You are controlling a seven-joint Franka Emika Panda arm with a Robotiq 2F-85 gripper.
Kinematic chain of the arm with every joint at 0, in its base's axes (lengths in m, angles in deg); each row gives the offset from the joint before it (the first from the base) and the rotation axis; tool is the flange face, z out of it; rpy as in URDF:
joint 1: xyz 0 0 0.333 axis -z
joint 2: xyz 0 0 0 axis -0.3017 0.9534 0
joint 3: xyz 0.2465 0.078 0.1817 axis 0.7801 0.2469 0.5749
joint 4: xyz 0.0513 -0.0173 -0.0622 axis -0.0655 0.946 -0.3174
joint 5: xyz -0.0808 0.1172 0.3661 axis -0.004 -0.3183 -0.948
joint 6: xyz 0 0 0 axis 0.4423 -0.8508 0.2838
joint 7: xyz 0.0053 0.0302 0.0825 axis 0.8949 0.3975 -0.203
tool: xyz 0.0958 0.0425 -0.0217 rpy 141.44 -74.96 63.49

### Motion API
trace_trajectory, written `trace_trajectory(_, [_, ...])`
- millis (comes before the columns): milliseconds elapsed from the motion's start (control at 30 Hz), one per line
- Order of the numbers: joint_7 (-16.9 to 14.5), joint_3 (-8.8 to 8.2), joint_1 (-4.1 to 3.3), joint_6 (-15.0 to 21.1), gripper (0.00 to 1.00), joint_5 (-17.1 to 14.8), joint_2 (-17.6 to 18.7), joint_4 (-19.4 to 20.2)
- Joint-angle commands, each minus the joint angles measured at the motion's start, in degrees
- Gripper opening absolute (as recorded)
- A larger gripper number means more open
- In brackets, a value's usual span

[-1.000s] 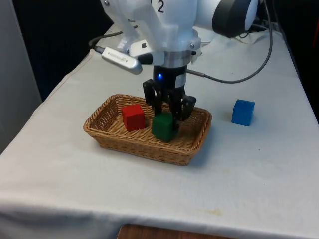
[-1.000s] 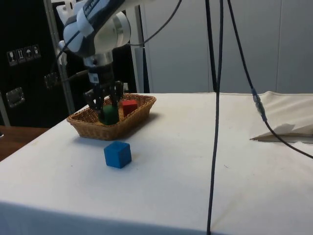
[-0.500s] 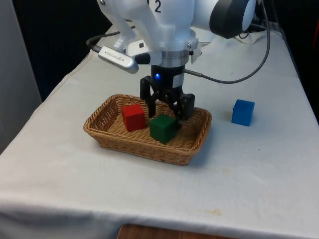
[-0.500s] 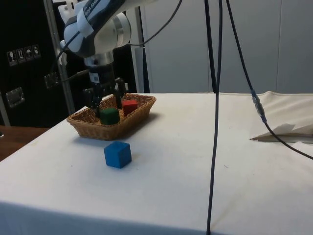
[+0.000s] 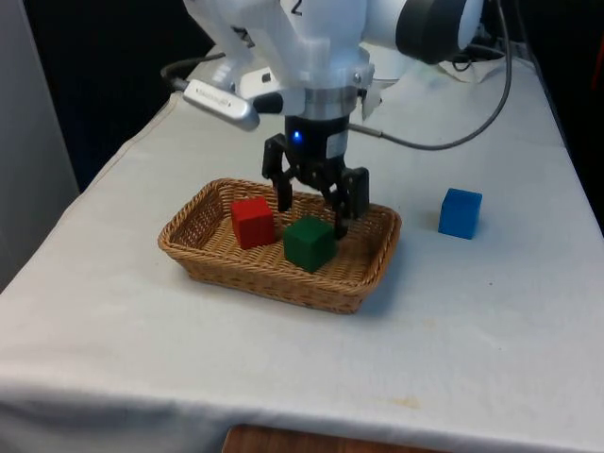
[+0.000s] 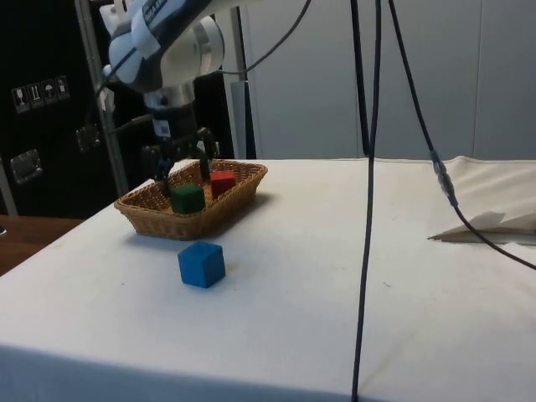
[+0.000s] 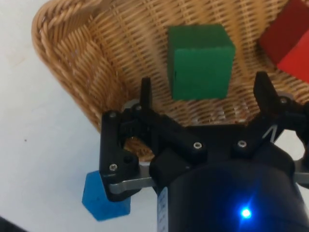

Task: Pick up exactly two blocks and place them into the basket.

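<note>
Gripper (image 5: 311, 209) of mine is hanging spread and empty at front-view centre, green block (image 5: 310, 243) and red block (image 5: 253, 222) lying in basket (image 5: 274, 276).

The basket (image 5: 279, 247) is seen from the front across the near table edge, from slightly above, with the blue block (image 5: 460, 212) off to the front view's right of it. From the side it is seen lower and farther off, beyond the blue block (image 6: 201, 264). The wrist view is taken close above the basket (image 7: 91, 72), and basket and blue block (image 7: 104, 198) are shared by all three.
</note>
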Motion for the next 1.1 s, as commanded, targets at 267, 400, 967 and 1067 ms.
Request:
trace_trajectory(267, [0.2, -2.75, -4.18, -1.1, 1.00, 2.3, -5.4, 5.0])
trace_trajectory(400, [0.9, -3.09, -5.61, -1.2, 1.00, 4.1, -8.1, 6.9])
trace_trajectory(967, [2.9, -2.75, -8.94, -1.8, 1.00, 7.2, -13.3, 10.1])
trace_trajectory(1067, [2.9, -2.75, -9.34, -2.1, 1.00, 7.2, -13.6, 10.1])
